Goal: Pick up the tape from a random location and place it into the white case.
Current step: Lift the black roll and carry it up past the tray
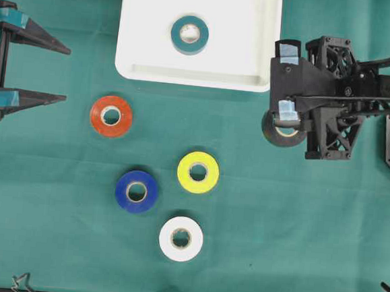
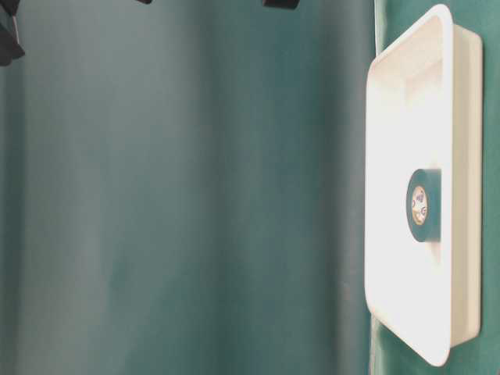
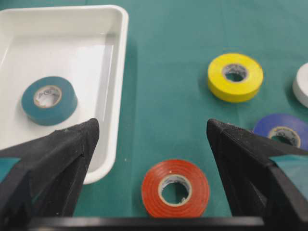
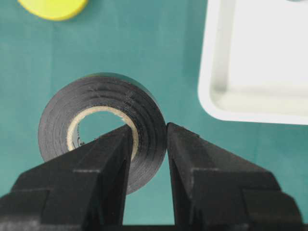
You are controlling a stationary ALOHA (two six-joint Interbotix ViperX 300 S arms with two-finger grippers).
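Green cloth covers the bench (image 1: 308,250), on which the white case (image 1: 142,47) lies at the far edge with a teal tape roll (image 1: 189,34) flat on its floor. Just off the case's near right corner, the right hand (image 1: 285,119) points steeply down and pinches the wall of a black tape roll (image 4: 101,127): one finger (image 4: 103,159) sits inside the cardboard core and the other presses the outer face, the jaws narrow around the roll's thickness. That roll is outside the case, close beside its rim; it is held well clear of the cloth. Well to the left of the case's near left corner, the left hand (image 1: 52,70) is held roughly level, its two fingers spread wide with nothing between them. Nearer than the case lie four loose rolls, all flat: an orange-red roll (image 1: 111,116) just below its left corner, a yellow roll (image 1: 198,172) below its middle, then a blue roll (image 1: 137,191) and a white roll (image 1: 181,238) farther still.
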